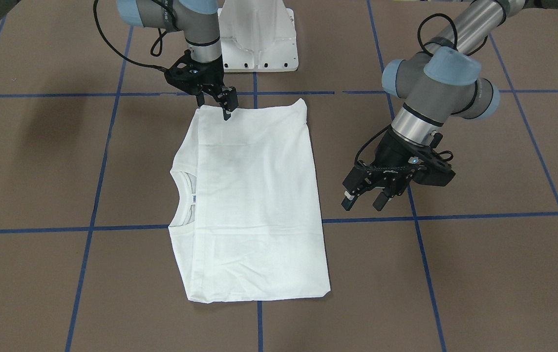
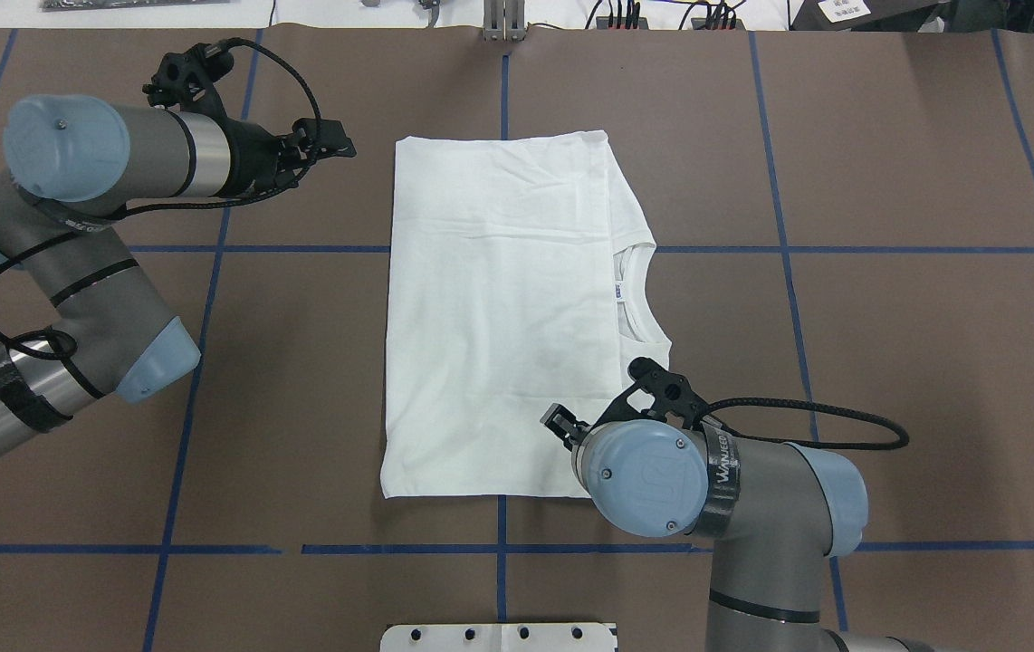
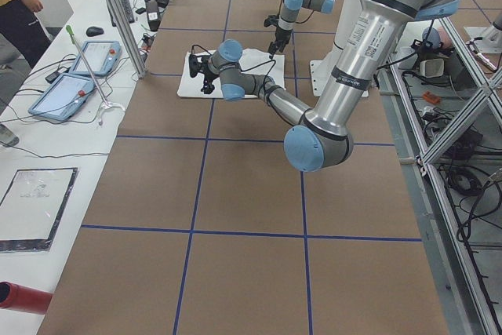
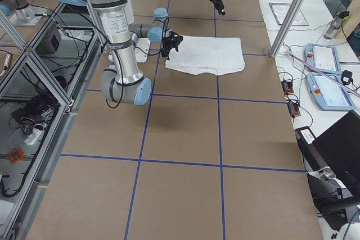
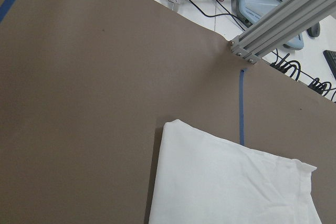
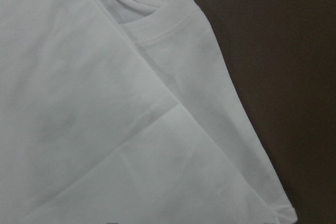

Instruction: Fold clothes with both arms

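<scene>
1. Two black two-finger grippers stand free of the white long-sleeved cotton T-shirt (image 1: 254,205). It lies flat in the middle of the brown paper-covered table (image 1: 479,161), folded into a neat rectangle with no sleeve showing.
2. The right gripper (image 1: 214,106) is over the shirt's corner nearest the robot, with one fingertip down at the cloth. As far as the front view shows, its jaws are apart and nothing is pinched between them.
3. The left gripper (image 1: 363,199) is released, its jaws wide. It hovers above bare table off the side opposite the collar, clear of the cloth.
4. This looks to me like a pause between folds. A top layer covers the body up to the ribbed round collar (image 6: 168,22), which peeks out along one long side with the small blue neck label (image 1: 194,198).
5. The next move probably calls for each gripper to close on a corner of one short edge and catch every layer. Both would then lift and carry together so the halving fold lands square.
6. The cotton is thin, soft and matt, with shallow creases and stitched seams. A faint grey shadow shows through it, but no print is legible.
7. The cloth will likely drape and may slide on the smooth paper, which is crossed by blue tape lines (image 1: 479,214).
</scene>
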`<state>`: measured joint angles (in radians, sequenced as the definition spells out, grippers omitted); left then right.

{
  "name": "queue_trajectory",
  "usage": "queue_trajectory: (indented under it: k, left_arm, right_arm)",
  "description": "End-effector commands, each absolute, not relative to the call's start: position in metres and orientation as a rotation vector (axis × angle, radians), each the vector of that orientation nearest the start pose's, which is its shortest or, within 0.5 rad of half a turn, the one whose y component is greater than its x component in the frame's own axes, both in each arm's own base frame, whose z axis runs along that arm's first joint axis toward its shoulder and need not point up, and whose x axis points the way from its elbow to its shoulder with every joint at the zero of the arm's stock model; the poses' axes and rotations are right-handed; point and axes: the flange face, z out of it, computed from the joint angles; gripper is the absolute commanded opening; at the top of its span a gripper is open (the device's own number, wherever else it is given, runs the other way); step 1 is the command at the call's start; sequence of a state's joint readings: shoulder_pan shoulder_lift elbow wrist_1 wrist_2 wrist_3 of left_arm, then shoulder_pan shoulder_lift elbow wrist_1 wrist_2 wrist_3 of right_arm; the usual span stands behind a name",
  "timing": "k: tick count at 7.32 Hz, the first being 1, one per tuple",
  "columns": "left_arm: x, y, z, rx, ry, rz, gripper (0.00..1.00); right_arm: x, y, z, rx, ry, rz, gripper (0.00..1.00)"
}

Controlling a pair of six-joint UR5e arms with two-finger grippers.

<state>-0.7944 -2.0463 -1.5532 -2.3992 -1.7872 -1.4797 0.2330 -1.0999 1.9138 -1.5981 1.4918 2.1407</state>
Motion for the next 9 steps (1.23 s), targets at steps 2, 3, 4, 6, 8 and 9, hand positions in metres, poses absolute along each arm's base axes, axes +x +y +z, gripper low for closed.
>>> queue_trajectory:
  k: [2,3,4,6,8,9]
  left_arm:
    - [0.387,-0.555,0.300,0.386,1.246,-0.466,1.00]
    - [0.387,-0.555,0.300,0.388,1.247,-0.467,1.00]
    - [0.387,-0.555,0.300,0.389,1.247,-0.468,1.00]
    - [0.387,-0.555,0.300,0.390,1.245,-0.469,1.00]
    - [0.387,-0.555,0.299,0.391,1.246,-0.469,1.00]
    - [0.387,-0.555,0.299,0.391,1.246,-0.469,1.00]
  right_arm:
    - [-0.558,-0.267,0.265,-0.073,-0.818,0.974,0.89]
    - [-0.556,-0.265,0.273,-0.068,-0.807,0.974,0.89]
    - [-0.557,-0.262,0.277,-0.070,-0.800,0.982,0.89]
    - [-0.561,-0.250,0.296,-0.069,-0.764,0.961,0.88]
    - [-0.564,-0.247,0.297,-0.069,-0.758,0.952,0.83]
    - [-0.564,-0.247,0.298,-0.068,-0.757,0.956,0.81]
